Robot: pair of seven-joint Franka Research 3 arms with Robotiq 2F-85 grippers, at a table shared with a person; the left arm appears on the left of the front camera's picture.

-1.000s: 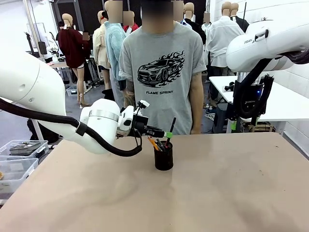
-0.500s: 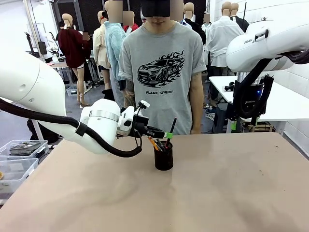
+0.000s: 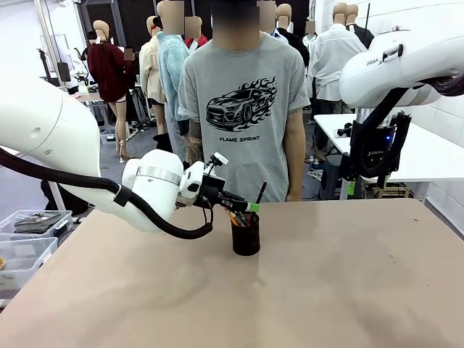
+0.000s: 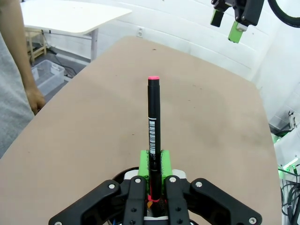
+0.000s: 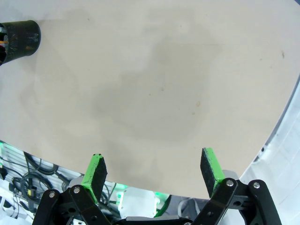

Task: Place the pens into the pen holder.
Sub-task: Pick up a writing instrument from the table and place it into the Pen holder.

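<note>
While my left hand [image 3: 252,206] stays out of it no longer, it pinches the black pen [image 4: 153,123] with the pink-red end, tilted just above the pen holder [image 3: 246,233] on the bench [image 3: 326,275]. An orange-yellow pen [image 3: 230,215] already sits inside. My right hand [image 5: 154,172] hangs open, well apart. I judge only this last drop remains.

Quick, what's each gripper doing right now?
Left gripper: closed on the black pen, over the pen holder.
Right gripper: open, holding nothing.
</note>
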